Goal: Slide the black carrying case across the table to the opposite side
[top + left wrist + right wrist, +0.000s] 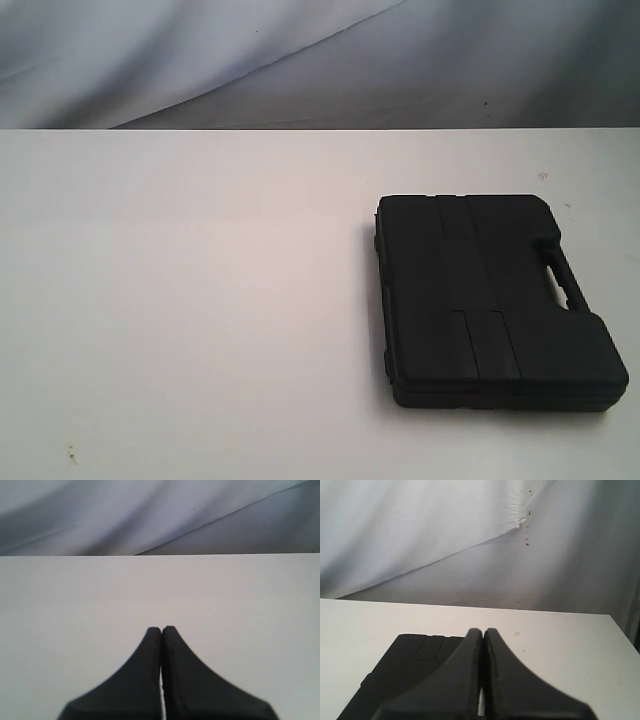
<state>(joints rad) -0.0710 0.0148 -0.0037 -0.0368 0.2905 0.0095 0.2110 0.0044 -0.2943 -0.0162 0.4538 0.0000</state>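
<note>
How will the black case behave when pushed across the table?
The case looks like rigid moulded plastic, so it should probably move as one piece. It lies flat and low on the smooth table, so it likely slides rather than tips.

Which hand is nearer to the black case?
Right. The right hand, shut, is well above the table, with the case in its view. The left hand, also shut, has only the white table before it; no case shows in its view.

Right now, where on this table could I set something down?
Left of the case, the table is bare to its edge. A bare strip lies between the case and the far edge. The near right is crowded: the case fills it.
</note>
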